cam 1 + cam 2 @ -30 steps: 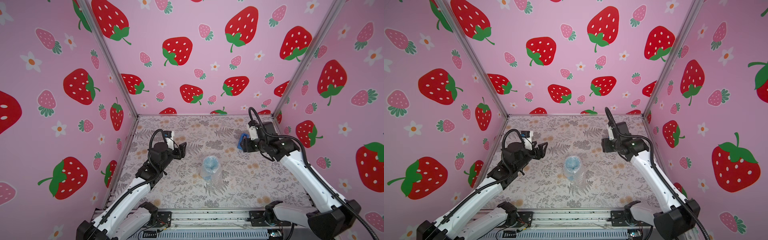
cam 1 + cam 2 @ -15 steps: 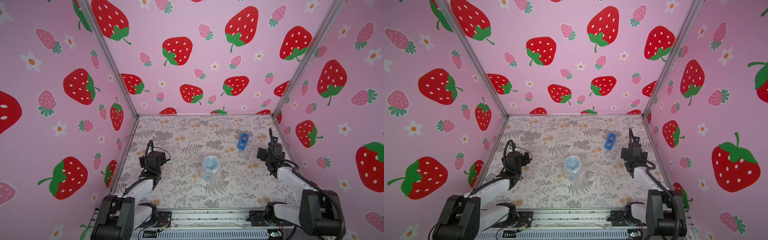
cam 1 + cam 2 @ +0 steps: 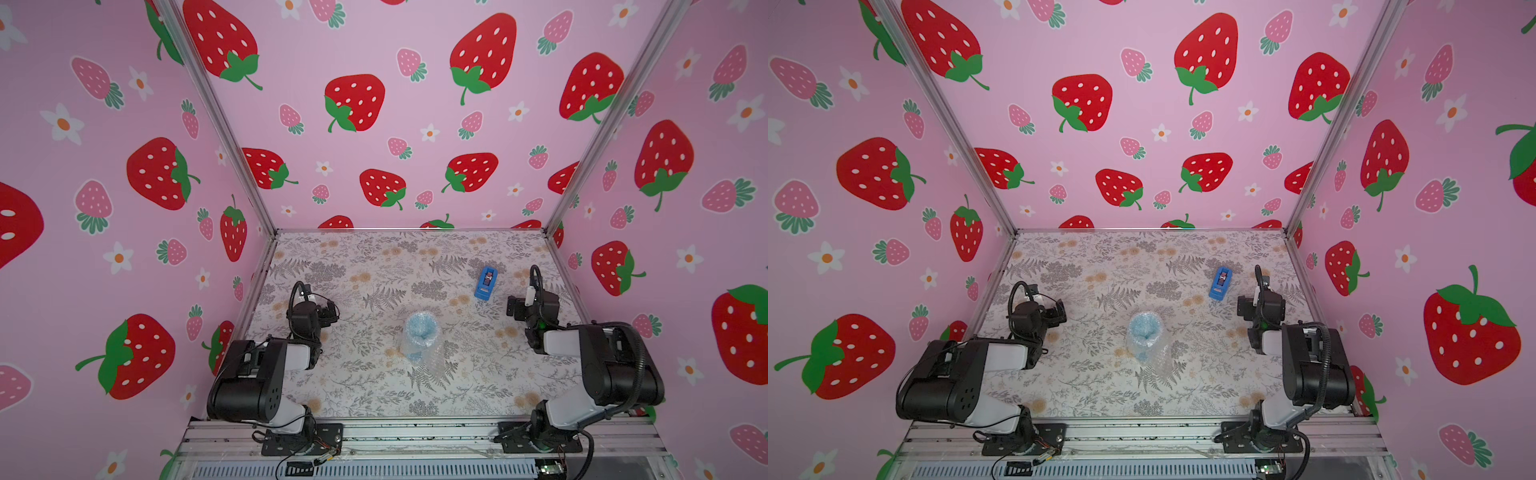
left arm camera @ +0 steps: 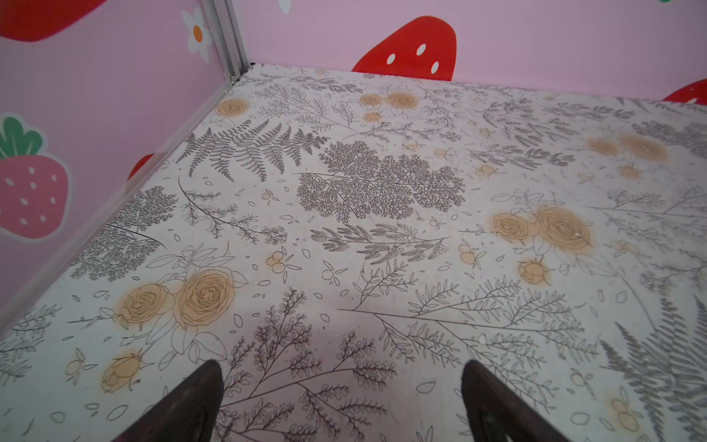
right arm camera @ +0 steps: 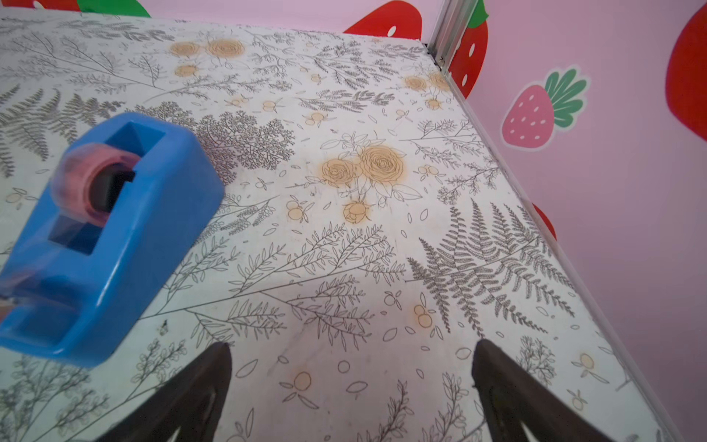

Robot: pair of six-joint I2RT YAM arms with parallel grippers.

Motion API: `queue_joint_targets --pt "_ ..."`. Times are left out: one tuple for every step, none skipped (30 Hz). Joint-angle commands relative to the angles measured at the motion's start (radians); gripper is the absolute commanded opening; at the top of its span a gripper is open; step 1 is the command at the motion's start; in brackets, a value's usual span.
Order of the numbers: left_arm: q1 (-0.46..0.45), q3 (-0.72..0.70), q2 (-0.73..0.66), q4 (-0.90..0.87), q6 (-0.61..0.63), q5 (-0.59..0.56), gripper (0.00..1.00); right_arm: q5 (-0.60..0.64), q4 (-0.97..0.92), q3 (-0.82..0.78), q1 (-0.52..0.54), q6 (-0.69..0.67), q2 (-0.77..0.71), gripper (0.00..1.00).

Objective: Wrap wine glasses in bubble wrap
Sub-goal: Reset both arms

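Observation:
The light blue wine glass [image 3: 420, 326] stands upright in the middle of the floral table, with the clear bubble wrap [image 3: 430, 358] bunched around it from rim to foot; both top views show it [image 3: 1144, 328]. My left gripper [image 3: 329, 309] is low at the table's left side, well apart from the glass, and open with only table between its fingers [image 4: 342, 369]. At the right side my right gripper [image 3: 512, 307] is also open and empty [image 5: 352, 350]. Neither wrist view shows the glass or the wrap.
A small blue tape dispenser [image 3: 485, 283] with a pink roll lies at the back right, just beside and ahead of the right gripper [image 5: 107, 237]. Both arms are folded back over their bases at the front edge. Pink strawberry walls [image 3: 374, 124] close three sides.
Both arms have pulled back from reaching over the table and folded down at its sides. Both grippers have opened wider. The right gripper has left the tape dispenser's spot.

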Motion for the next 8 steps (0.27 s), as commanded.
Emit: queue_joint_targets --pt "0.005 0.086 0.013 -0.015 0.004 0.008 0.99 -0.021 0.057 0.004 0.006 -0.035 -0.002 0.99" --pt "0.003 0.089 0.025 -0.002 0.006 0.001 0.99 -0.019 0.055 0.006 0.006 -0.035 -0.002 0.99" --pt "0.001 0.095 0.016 -0.027 0.006 0.002 0.99 -0.021 0.052 0.007 0.006 -0.035 0.0 0.99" --pt "0.001 0.094 0.016 -0.028 0.007 0.002 0.99 -0.021 0.049 0.009 0.006 -0.036 0.0 0.99" --pt "0.002 0.092 0.023 -0.014 0.006 -0.001 0.99 -0.021 0.049 0.009 0.007 -0.037 0.001 0.99" --pt "0.001 0.095 0.015 -0.031 0.006 0.001 0.99 -0.019 0.049 0.008 0.008 -0.037 -0.001 0.99" --pt "0.001 0.094 0.018 -0.025 0.007 0.0 0.99 -0.019 0.051 0.007 0.008 -0.037 -0.002 0.99" --pt "0.001 0.093 0.018 -0.022 0.008 0.0 0.99 -0.019 0.055 0.006 0.008 -0.037 -0.002 0.99"
